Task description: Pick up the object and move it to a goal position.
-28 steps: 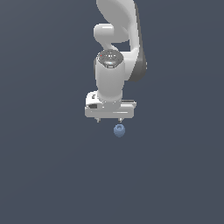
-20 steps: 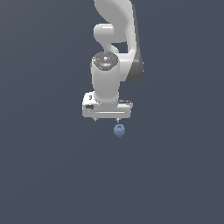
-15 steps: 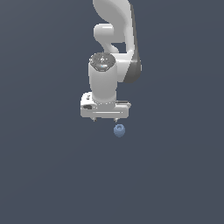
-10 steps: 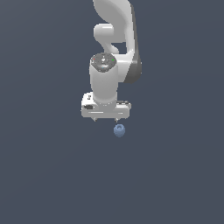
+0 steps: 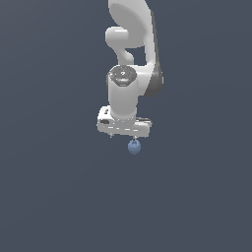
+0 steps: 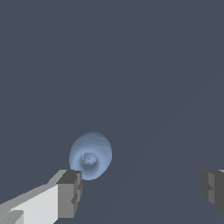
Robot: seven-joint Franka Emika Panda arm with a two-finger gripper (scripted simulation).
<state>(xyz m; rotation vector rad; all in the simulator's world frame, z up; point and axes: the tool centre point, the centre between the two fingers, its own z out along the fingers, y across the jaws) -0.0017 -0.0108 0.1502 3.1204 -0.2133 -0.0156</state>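
The object (image 5: 134, 146) is a small rounded blue-grey blob with a round hollow in its top, lying on the dark floor. My white gripper (image 5: 124, 138) hangs just above it, slightly toward the exterior view's left. In the wrist view the object (image 6: 90, 155) lies close beside one grey fingertip (image 6: 70, 192), inside the span of the fingers but far off the midline. The gripper (image 6: 142, 188) is open wide with nothing between its fingers, and the other fingertip (image 6: 214, 186) is far from the object.
A plain dark blue-grey floor (image 5: 59, 197) surrounds the object on all sides. The white arm (image 5: 130, 54) rises above the hand. No other objects, containers or edges are in view.
The hand drifted slightly toward the exterior view's left, then came back and sank closer to the object. The object has stayed in place.
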